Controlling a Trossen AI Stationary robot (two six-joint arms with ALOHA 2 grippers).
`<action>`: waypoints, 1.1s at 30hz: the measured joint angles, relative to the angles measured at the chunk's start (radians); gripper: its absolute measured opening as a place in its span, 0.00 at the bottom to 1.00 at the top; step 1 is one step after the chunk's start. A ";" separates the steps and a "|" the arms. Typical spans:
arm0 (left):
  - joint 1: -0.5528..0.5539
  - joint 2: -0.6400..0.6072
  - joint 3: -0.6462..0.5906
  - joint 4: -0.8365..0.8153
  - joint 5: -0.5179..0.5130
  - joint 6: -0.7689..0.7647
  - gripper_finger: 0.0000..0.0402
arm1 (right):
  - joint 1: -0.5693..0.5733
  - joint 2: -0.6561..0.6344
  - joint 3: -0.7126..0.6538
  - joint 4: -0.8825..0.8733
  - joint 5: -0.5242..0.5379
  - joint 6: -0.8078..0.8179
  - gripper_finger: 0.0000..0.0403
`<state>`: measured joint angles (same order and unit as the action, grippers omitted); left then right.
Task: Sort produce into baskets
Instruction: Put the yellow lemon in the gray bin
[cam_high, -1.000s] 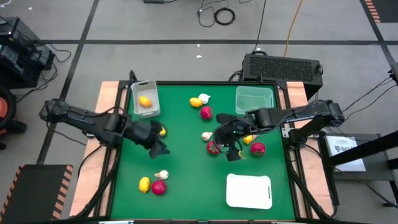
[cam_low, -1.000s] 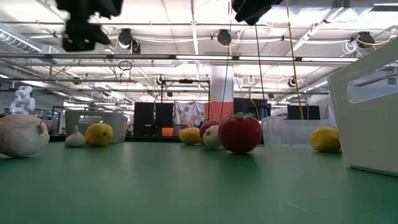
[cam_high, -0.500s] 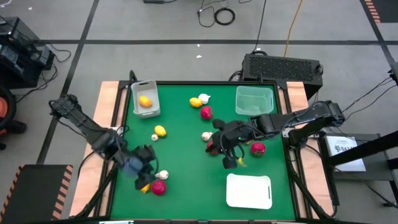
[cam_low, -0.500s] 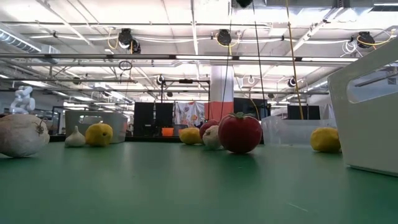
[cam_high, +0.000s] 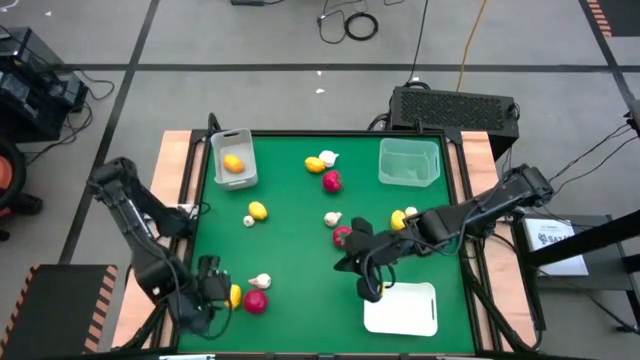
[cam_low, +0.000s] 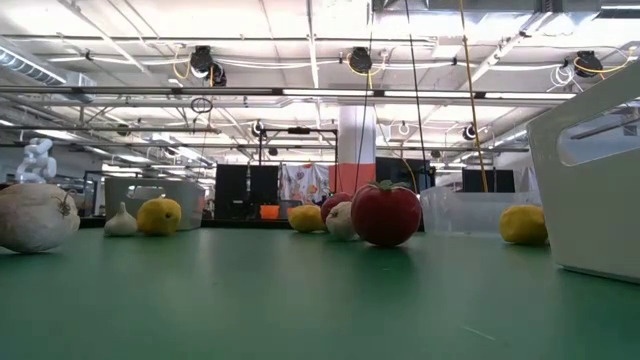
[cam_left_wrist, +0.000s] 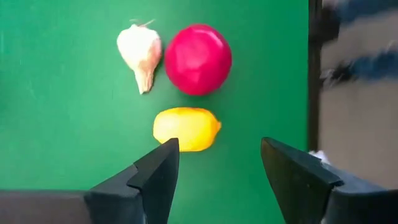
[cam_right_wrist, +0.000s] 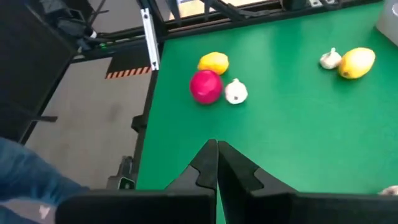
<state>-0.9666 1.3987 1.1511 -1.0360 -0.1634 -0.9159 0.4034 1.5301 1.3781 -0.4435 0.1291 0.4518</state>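
My left gripper (cam_high: 213, 290) (cam_left_wrist: 217, 149) is open at the near left corner. Just ahead of its fingertips, nearer one finger, lies a yellow lemon (cam_left_wrist: 186, 129) (cam_high: 234, 295), untouched. Beyond it lie a red fruit (cam_left_wrist: 198, 59) (cam_high: 256, 301) and a white garlic bulb (cam_left_wrist: 140, 50) (cam_high: 261, 282). My right gripper (cam_high: 368, 288) (cam_right_wrist: 216, 146) is shut with nothing between its fingers, above the mat by the far left corner of the flat white tray (cam_high: 402, 310). The whitish bin (cam_high: 233, 142) holds one lemon (cam_high: 233, 164). The greenish bin (cam_high: 409, 175) stands at the far right.
Loose on the green mat: a lemon (cam_high: 315, 164), garlic (cam_high: 328, 157) and red fruit (cam_high: 331, 181) at the far middle; a lemon (cam_high: 258, 210) and garlic (cam_high: 248, 221) at the left; garlic (cam_high: 332, 218), red fruit (cam_high: 343, 236) and a lemon (cam_high: 398, 218) by my right arm.
My left gripper has swung from the table's middle left toward the near left corner and now stands over the lemon, red fruit and garlic there. My right gripper has gone toward the near edge, from the red fruit at the middle to the white tray's corner.
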 joint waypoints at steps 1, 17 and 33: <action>-0.002 0.015 0.000 0.003 -0.001 0.049 0.58 | 0.000 -0.001 0.000 0.000 0.000 -0.011 0.00; 0.113 0.158 -0.001 -0.029 0.126 -0.122 0.58 | -0.002 -0.001 0.000 -0.188 -0.079 -0.262 0.00; 0.106 0.158 -0.001 -0.024 0.197 -0.704 0.78 | -0.052 -0.001 0.000 -0.032 -0.078 -0.296 0.00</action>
<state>-0.8607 1.5563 1.1500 -1.0596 0.0332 -1.6196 0.3517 1.5291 1.3781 -0.4753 0.0509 0.1556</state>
